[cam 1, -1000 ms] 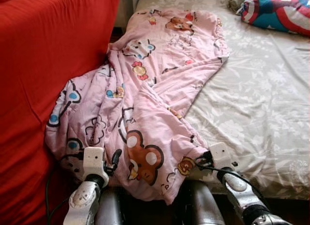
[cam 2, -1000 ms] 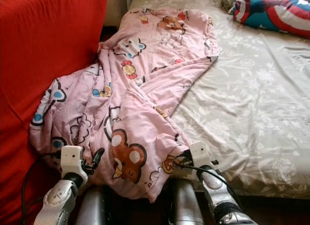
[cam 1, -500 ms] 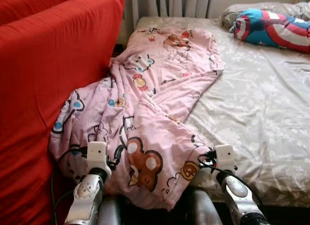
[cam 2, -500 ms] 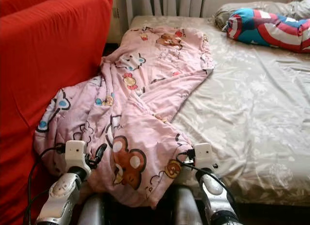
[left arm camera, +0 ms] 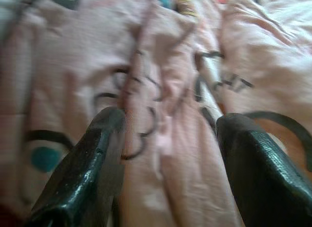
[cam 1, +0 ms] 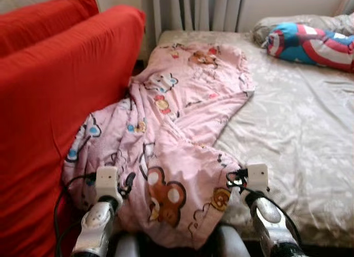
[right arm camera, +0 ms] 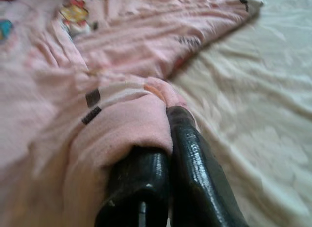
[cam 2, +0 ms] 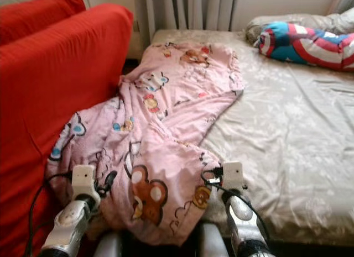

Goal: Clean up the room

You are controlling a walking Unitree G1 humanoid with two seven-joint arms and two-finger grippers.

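The pink blanket (cam 1: 177,135) sprawls on the bed (cam 1: 298,130) against the red sofa (cam 1: 50,102). Right end effector (right arm camera: 165,139) pinches its edge; left end effector (left arm camera: 165,139) gapes wide. Soft, limp, light: best gripped at hems.

Both silver arms reach forward from the near edge of the scene, forearms angled slightly inward, white wrist housings uppermost with black cables looping beside them. The left gripper (left arm camera: 168,154) sits at the near left with its two black fingers (left arm camera: 85,173) spread wide apart — pink blanket (cam 1: 182,135) fabric lies between and beyond them, not pinched. The right gripper (right arm camera: 168,139) sits at the near right, its fingers pressed together side by side, a fold of the blanket's edge caught between their tips. The two wrists are roughly level with each other, well apart.
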